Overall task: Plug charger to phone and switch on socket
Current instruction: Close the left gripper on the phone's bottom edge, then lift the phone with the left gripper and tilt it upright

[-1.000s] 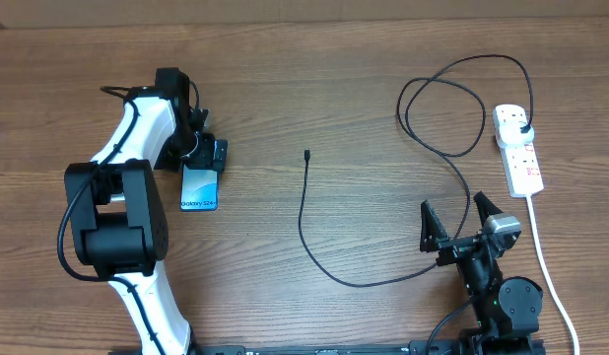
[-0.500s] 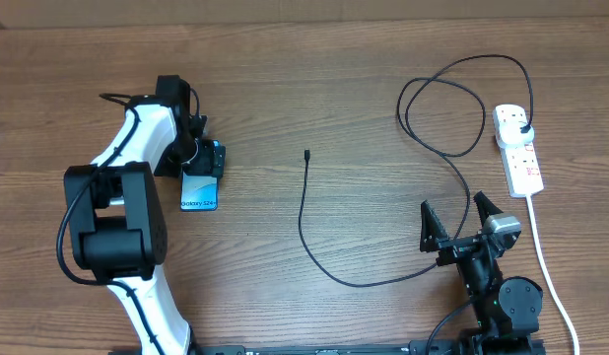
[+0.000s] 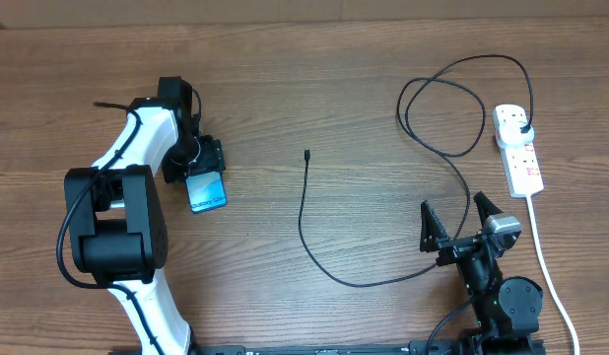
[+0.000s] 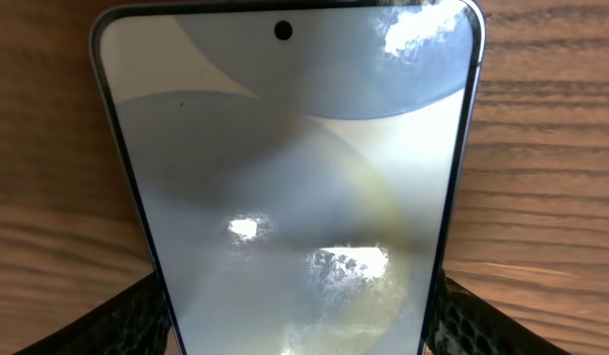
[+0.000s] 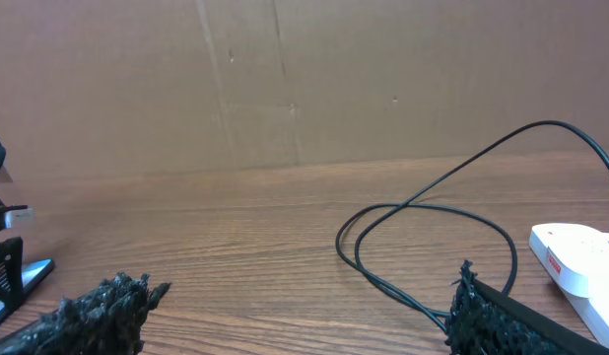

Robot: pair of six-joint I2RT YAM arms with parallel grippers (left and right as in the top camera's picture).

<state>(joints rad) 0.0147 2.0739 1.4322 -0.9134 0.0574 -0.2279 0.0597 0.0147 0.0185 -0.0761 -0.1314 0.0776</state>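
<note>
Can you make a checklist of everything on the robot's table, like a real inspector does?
Surface: brown wooden table.
Job's things: phone has its screen lit and sits at a slant. The charger has its tip lying loose on the wood, not in the phone, and its plug is in the socket.
Clutter: nothing seen.
Grippers: left gripper has its fingers shut on the phone. The right gripper is open and holds nothing.
Cables: the charger loops over the table's right half. A thick white cord runs from the socket toward the near edge.
Surroundings: plain brown wall behind the table.
</note>
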